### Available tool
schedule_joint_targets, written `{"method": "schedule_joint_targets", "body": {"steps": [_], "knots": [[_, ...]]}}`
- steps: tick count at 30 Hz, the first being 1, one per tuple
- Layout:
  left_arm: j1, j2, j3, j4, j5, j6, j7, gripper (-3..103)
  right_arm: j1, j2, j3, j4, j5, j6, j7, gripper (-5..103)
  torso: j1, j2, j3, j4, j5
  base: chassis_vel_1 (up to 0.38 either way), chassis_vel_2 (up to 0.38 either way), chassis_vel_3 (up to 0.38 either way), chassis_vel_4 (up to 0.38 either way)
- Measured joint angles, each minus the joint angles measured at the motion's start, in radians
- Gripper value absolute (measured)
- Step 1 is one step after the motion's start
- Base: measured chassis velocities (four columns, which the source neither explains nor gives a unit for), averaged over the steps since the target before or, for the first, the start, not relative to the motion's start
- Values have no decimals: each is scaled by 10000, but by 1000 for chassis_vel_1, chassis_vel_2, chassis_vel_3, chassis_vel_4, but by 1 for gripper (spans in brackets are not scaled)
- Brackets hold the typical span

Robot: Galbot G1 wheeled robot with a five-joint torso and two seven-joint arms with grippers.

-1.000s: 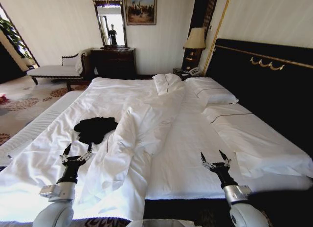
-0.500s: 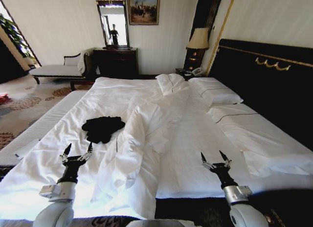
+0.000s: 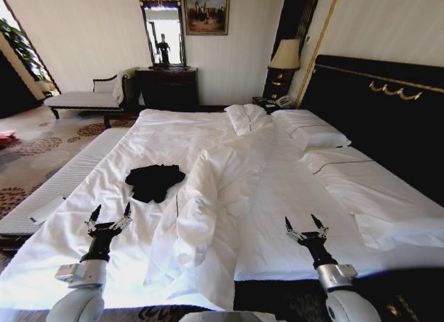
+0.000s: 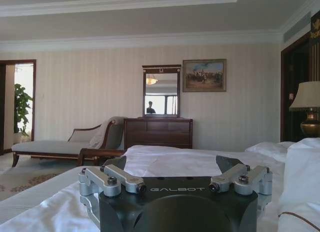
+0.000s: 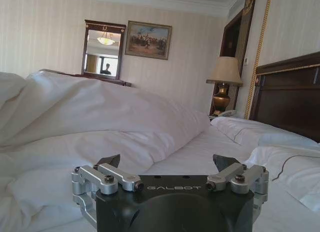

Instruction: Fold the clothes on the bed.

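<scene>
Black top crumpled on the white bed, both arms poised short of it.

The clothes [image 3: 155, 182] lie bunched on the bed [image 3: 291, 197], ahead of the left gripper [image 3: 109, 212] and just beside the heaped duvet [image 3: 201, 211]; its lettering is folded out of sight. The right gripper [image 3: 304, 221] hovers well apart. Both sets of jaws stand wide and empty, likely readied for a grasp. "GALBOT" reads on each wrist housing.

Your left gripper [image 3: 109, 212] and right gripper [image 3: 304, 223] both point forward on raised arms, fingers [image 3: 127, 210] spread apart.
</scene>
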Motion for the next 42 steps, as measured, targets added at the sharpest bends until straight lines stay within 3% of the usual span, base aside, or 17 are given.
{"method": "schedule_joint_targets", "body": {"steps": [42], "knots": [[318, -81, -241, -231, -123, -126, 17, 100, -341, 44, 50, 357, -311, 113, -200, 100, -1, 1, 0, 0, 1, 92, 91, -89, -94]]}}
